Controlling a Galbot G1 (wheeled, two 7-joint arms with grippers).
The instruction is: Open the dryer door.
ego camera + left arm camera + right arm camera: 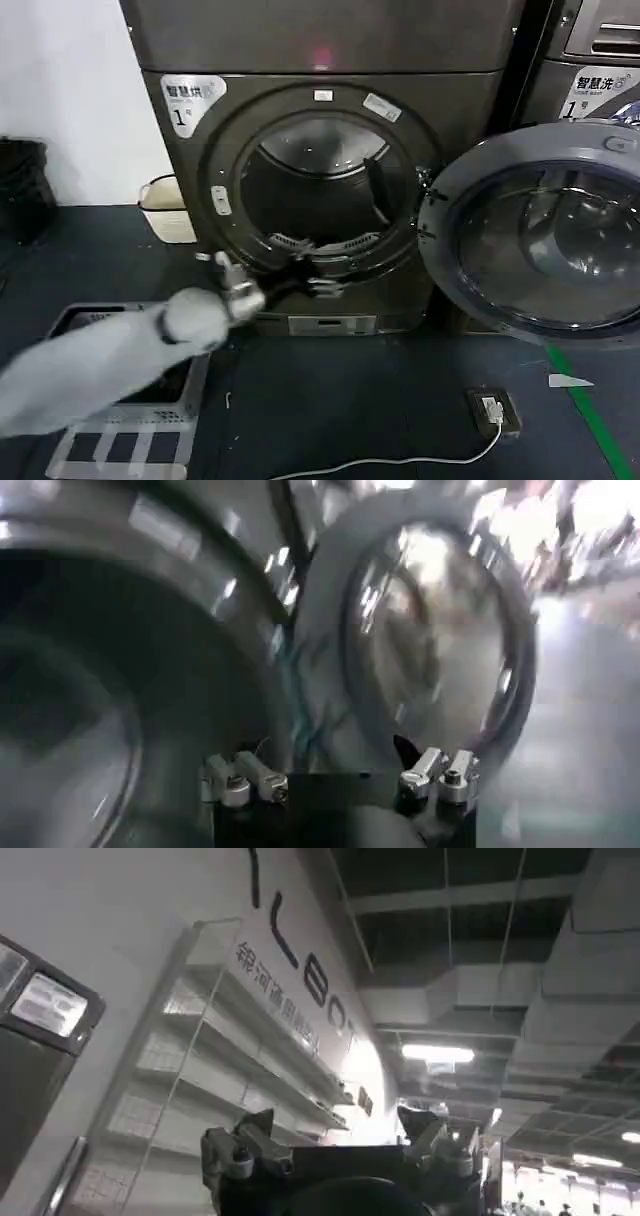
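Right of drum, one dryer door (530, 235), seemingly wide open.

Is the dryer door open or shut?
Open. The door is swung wide to the right, its grey inner face toward the camera, leaving the drum exposed. The left end effector hangs before the opening.

1. Left arm (90, 365) reaches from 8 o'clock toward centre, wrist level.
2. Left pincer (225, 272) empty, fingers (245, 777) spread apart.
3. Right pincer (340, 1148) points upward, fingers apart, holding nothing.
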